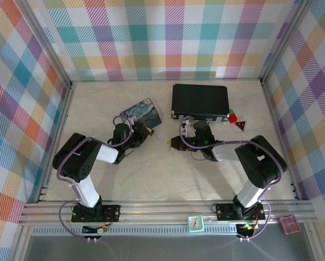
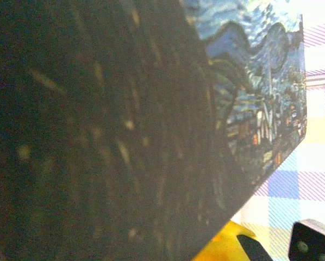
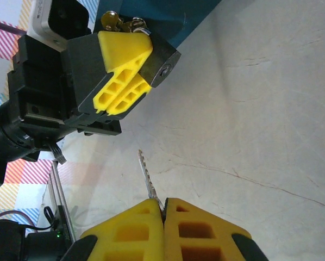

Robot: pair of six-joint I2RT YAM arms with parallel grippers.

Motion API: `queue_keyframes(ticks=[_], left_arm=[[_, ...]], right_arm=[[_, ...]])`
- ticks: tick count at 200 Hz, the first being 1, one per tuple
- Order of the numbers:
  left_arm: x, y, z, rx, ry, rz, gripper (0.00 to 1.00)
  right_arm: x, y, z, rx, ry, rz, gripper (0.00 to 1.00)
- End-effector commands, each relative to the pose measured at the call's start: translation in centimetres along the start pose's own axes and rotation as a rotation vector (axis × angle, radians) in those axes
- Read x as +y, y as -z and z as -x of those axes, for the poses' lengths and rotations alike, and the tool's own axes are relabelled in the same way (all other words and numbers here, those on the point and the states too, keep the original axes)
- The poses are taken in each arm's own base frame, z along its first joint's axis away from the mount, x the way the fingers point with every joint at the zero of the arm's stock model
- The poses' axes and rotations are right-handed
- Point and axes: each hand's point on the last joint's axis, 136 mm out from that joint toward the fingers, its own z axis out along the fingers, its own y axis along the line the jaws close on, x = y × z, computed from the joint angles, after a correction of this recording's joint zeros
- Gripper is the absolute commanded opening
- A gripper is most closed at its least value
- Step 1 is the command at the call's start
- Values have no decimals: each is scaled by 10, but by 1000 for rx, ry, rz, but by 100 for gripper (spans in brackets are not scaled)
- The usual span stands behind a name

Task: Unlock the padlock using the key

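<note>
The padlock, a small dark-grey body with its round keyhole turned towards the right gripper, sits at the tip of the left gripper, which is pinched on it; one yellow finger lies flat along the lock's side, and something brassy pokes out just above it. I can't make out the shackle. The key is a thin toothed blade standing out of the right gripper, whose two yellow pads are pressed together on its bow. In the right wrist view the keyhole lies at about one o'clock from the blade's tip, near it but apart, with bare table between them. I'd say both pieces are in hand and the step now is bringing the key to the lock; nothing is inserted yet. The next move calls for lining the blade up with the keyhole's axis, since it looks to point a little to one side of the hole, then a straight, gentle push and a turn. From above, the left arm folds low across the table towards two o'clock, its wrist right beside the blue starry tin. The right arm bends back towards nine o'clock, its gripper reaching at the left one in front of the black case.
</note>
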Motion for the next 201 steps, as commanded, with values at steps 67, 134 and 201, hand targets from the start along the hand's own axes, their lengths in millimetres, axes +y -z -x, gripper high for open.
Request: queue_keyframes(ticks=[67, 134, 201], left_arm=[[-45, 29, 4, 10, -6, -141, 0], [-67, 29, 12, 19, -25, -266, 0], [-64, 30, 8, 41, -27, -300, 0]], right_arm=[[11, -11, 15, -11, -72, 52, 0], [28, -31, 10, -13, -59, 125, 0], [37, -33, 21, -42, -36, 159, 0]])
